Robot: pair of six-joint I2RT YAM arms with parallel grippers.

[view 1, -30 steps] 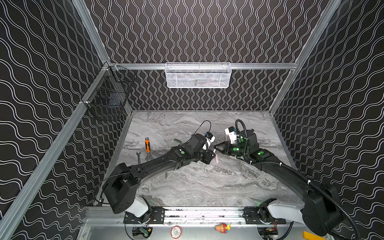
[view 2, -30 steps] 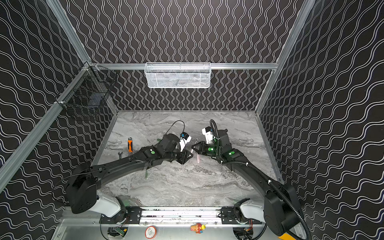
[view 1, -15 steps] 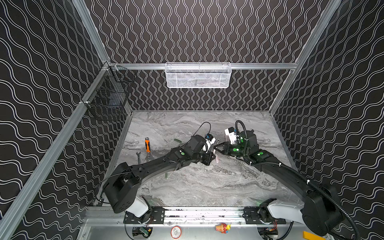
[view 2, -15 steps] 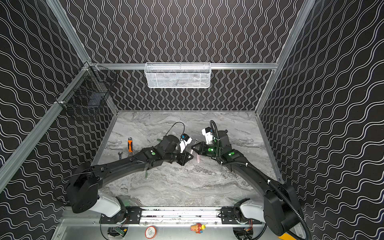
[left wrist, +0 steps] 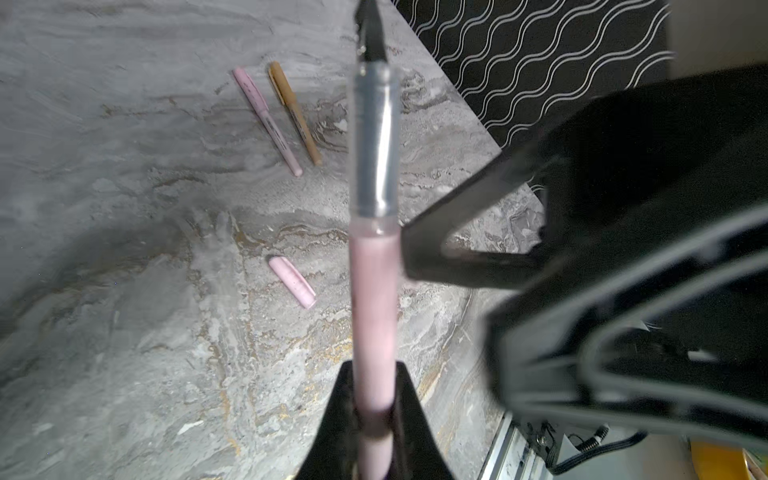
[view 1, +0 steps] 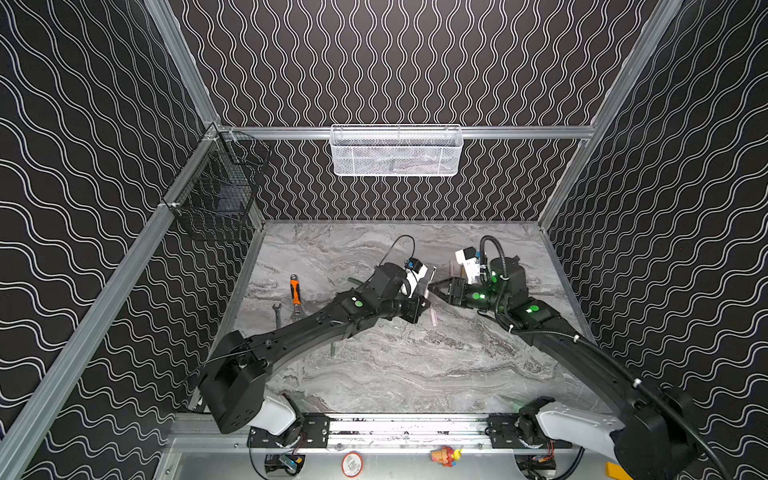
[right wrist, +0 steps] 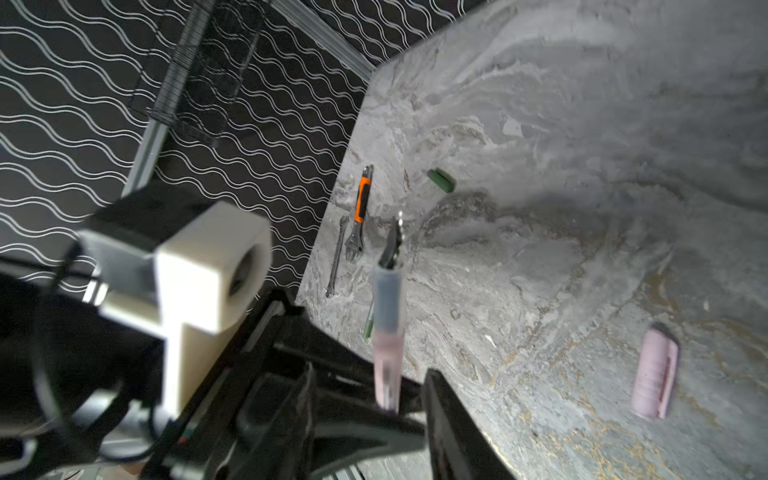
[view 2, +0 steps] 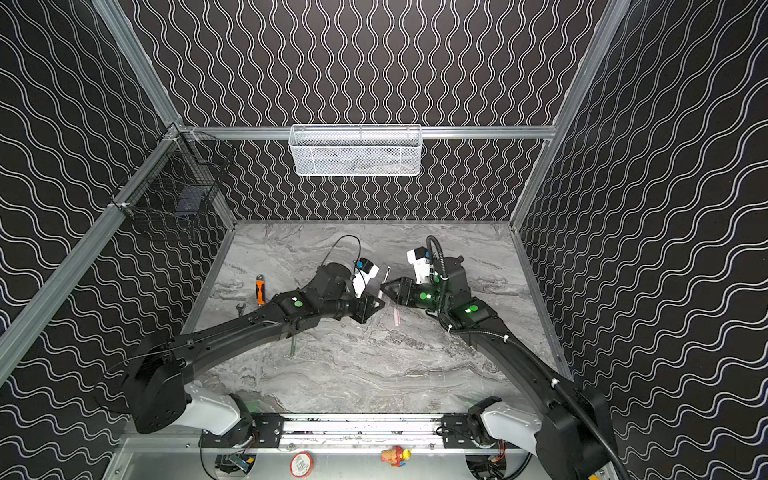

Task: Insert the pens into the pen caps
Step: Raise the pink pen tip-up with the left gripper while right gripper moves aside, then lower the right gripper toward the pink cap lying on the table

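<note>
Two pincers have just traded roles: the left pincer [left wrist: 374, 368] has pressed shut on the back end of the uncapped pink pen [left wrist: 372, 299], holding it aloft at mid-bench, while the right pincer [view 1: 435, 290] just beside it has spread and let go, free, I judge, to fetch the pink cap [left wrist: 292, 281] lying on the bench [left wrist: 124, 332] slightly nearer.

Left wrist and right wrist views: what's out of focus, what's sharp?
Left wrist view: the held pink pen is soft up close, while the tan pen beyond it is sharp. Right wrist view: the pink pen is blurred and the orange-handled wrench is crisp.
</note>
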